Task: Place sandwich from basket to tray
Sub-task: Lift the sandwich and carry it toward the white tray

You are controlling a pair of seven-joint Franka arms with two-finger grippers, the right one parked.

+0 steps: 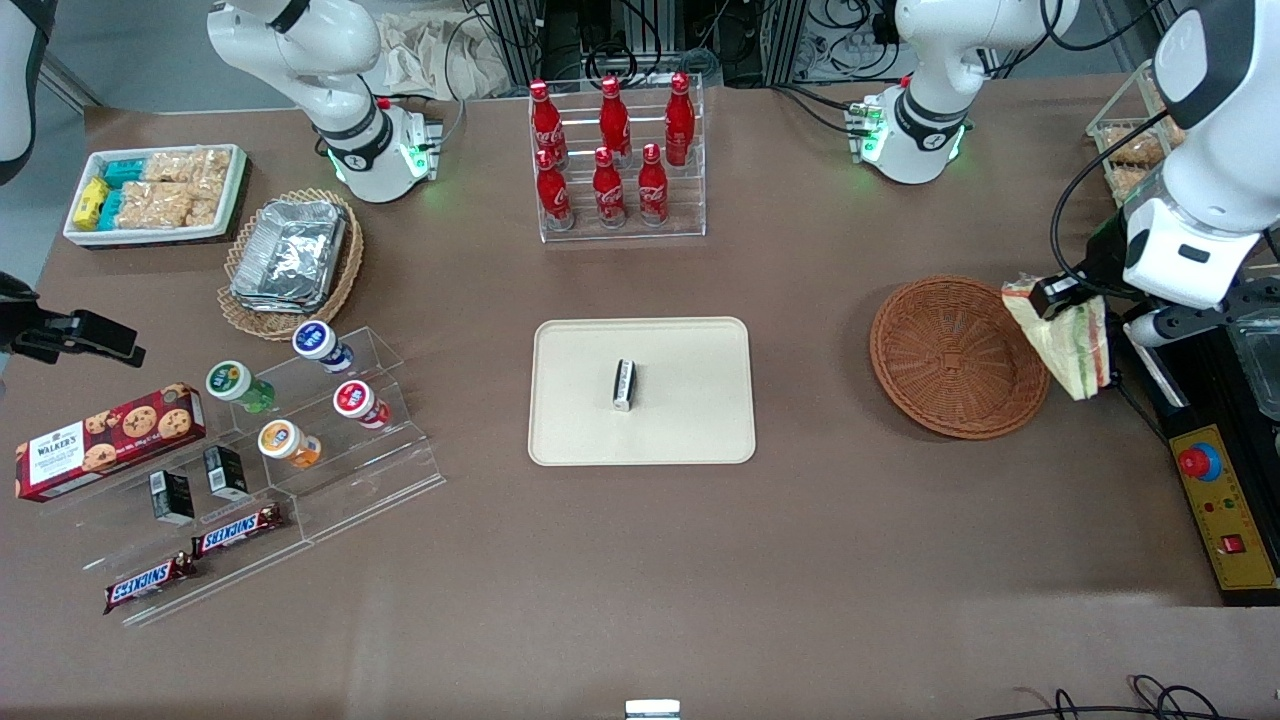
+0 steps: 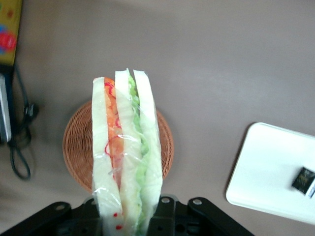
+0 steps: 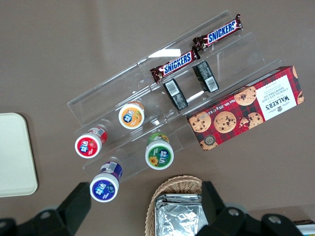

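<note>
While the left arm hangs over the working arm's end of the desk [image 1: 800,560], its claw [image 1: 1062,296] is clamped on the sandwich [image 1: 1065,340], which is off the desk and held in the air. Front view: sandwich sits just over the basket [image 1: 955,355] rim, at the edge toward the working arm's end, wedge hanging down from the claw. Wrist view: sandwich [image 2: 127,157] seen edge-on, three pale bread slices with orange-red filling between one pair and green between the other, clear wrap over all. Basket [image 2: 78,147] shows directly beneath it, nothing visible inside.

Tray [image 1: 641,392] lies flat mid-desk, well apart from the basket, toward the parked arm's end. One small black-and-white packet [image 1: 623,385] lies near the tray's middle; also seen in the wrist view [image 2: 304,180] on the tray [image 2: 266,172].

Other items, untouched:
- Clear rack of red bottles [image 1: 615,150], farther from the front camera than the tray.
- Tan basket with foil containers [image 1: 290,255] and white bin of snacks [image 1: 155,195], toward the parked arm's end.
- Clear stepped stand [image 1: 300,450] with small cups, cookie box [image 1: 105,440], two Snickers bars [image 1: 195,560].
- Yellow control box with red button [image 1: 1225,510] at the desk edge near the working arm.
</note>
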